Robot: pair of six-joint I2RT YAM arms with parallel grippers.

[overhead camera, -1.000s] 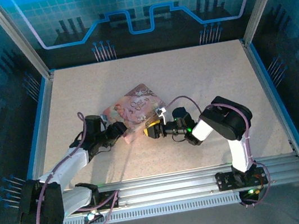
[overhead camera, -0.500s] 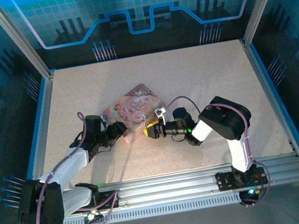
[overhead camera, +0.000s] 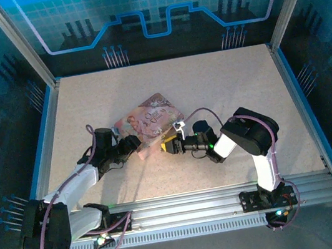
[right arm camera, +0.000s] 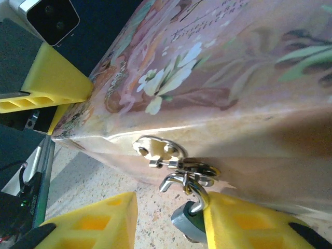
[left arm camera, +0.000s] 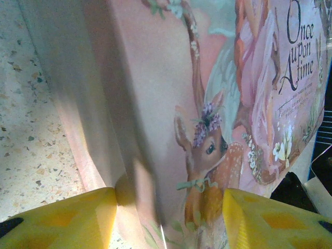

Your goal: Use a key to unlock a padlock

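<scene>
While my left gripper [left arm camera: 168,199] clamps a corner of the pink box [right arm camera: 233,78], my right gripper [right arm camera: 170,202] stands open around the padlock [right arm camera: 189,223]. It hangs from the hasp [right arm camera: 155,148] on the box's edge, touching one jaw. Bare table [overhead camera: 210,86] spreads beyond.

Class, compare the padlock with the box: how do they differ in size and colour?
The padlock is tiny, the box far larger. The padlock is grey-blue metal, the box pink and illustrated. They are joined: the padlock's shackle passes through the box's clasp.

Right wrist view, bottom centre: padlock [right arm camera: 184,220] body half hidden behind right gripper [right arm camera: 168,206] finger [right arm camera: 249,223], just above frame edge.
</scene>
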